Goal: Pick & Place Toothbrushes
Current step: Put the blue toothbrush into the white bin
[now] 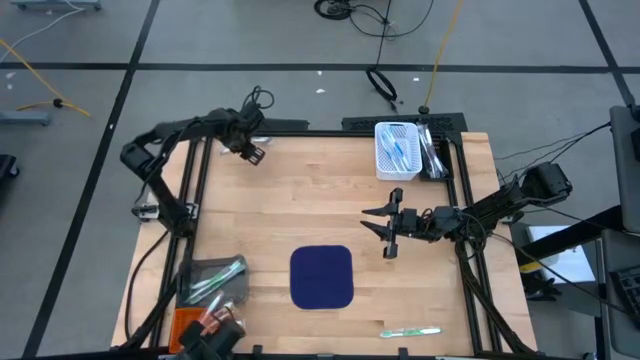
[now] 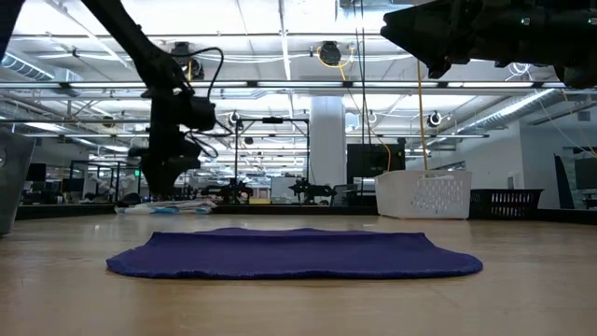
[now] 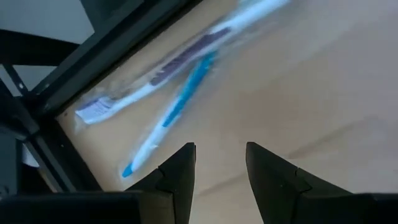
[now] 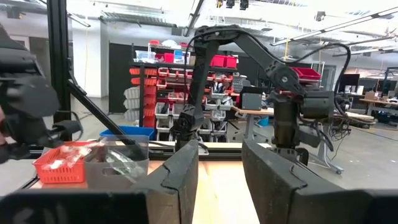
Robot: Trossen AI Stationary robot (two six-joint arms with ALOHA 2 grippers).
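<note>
Left gripper (image 1: pixel 254 153) hovers at the desk's (image 1: pixel 300 200) far-left corner, jaws parted, empty, over two toothbrushes (image 3: pixel 168 87). Right gripper (image 1: pixel 378 222) hovers mid-right, jaws parted, empty.

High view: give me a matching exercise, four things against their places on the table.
Things:
1. white basket
2. navy mat
3. orange bin
4. loose toothbrush

Places:
A. middle of the near half
B. near left corner
C. far edge, right of centre
D. near edge, right of the mat

Pairs: 1-C, 2-A, 3-B, 4-D
</note>
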